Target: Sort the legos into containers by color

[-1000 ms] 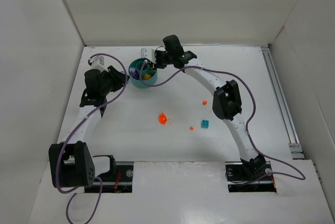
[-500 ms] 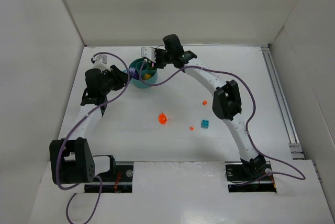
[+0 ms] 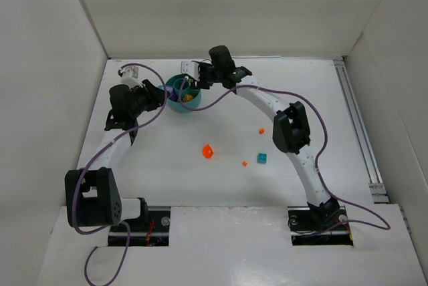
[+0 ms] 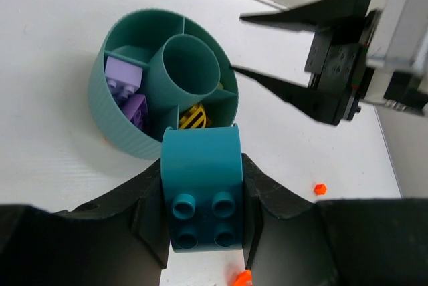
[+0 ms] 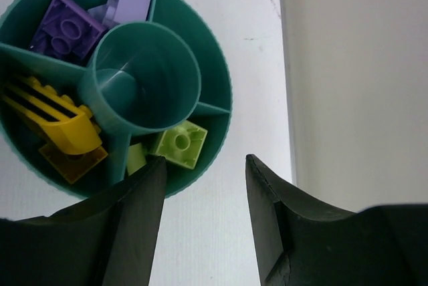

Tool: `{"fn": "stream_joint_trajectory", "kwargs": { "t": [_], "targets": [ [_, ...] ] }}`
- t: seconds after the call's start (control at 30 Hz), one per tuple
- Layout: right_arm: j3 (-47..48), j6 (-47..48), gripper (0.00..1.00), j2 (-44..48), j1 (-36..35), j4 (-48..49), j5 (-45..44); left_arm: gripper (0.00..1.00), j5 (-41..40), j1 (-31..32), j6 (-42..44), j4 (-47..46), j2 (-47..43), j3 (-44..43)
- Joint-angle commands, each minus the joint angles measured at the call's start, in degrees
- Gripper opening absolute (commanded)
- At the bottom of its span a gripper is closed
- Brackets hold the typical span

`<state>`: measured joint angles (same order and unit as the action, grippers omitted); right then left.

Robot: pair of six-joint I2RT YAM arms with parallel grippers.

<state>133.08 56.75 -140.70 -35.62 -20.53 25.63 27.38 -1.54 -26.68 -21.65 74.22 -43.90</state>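
Pinches a teal brick [image 4: 200, 212] in the left tool [image 4: 202, 166], just short of the bowl [image 4: 114, 132]. Holds the right tool [image 5: 200, 179] spread and empty at the rim, beside the lime bricks [image 5: 179, 142]. Shows purple, yellow and lime in separate wedges, centre cup [image 5: 147, 79] bare, orange bits [image 3: 208, 151] and a teal bit [image 3: 263, 158] loose on the surface [image 3: 174, 172]. Risks a clash of tools crowding one bowl, or shoving it. Risks dropping the wide brick across a divider or among the wrong colour.

A robotics lab cell: white table [image 3: 200, 186] boxed by blank panels [image 3: 221, 5], cabled robot arms [image 3: 264, 102] bolted along its near edge.
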Motion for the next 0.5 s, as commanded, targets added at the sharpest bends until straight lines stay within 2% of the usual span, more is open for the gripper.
{"fn": "stream_joint_trajectory", "kwargs": {
  "t": [0.0,0.1,0.37,0.47],
  "targets": [
    [-5.0,-1.4,0.56,7.7,-0.3,5.9,-1.3,0.1,-1.4,0.4,2.0,-9.0,0.0,-3.3],
    [-12.2,-2.7,0.56,14.5,0.3,10.4,-3.0,0.1,-4.9,1.5,2.5,-13.6,2.2,-3.9],
    [-26.8,-4.6,0.55,26.9,3.0,11.8,-4.7,0.1,-10.0,5.5,0.0,-26.1,13.3,-7.2],
    [-33.5,-4.6,0.55,32.0,4.1,13.1,-5.8,0.1,-17.4,9.5,3.1,-29.0,15.6,-8.4]
  ]
}}
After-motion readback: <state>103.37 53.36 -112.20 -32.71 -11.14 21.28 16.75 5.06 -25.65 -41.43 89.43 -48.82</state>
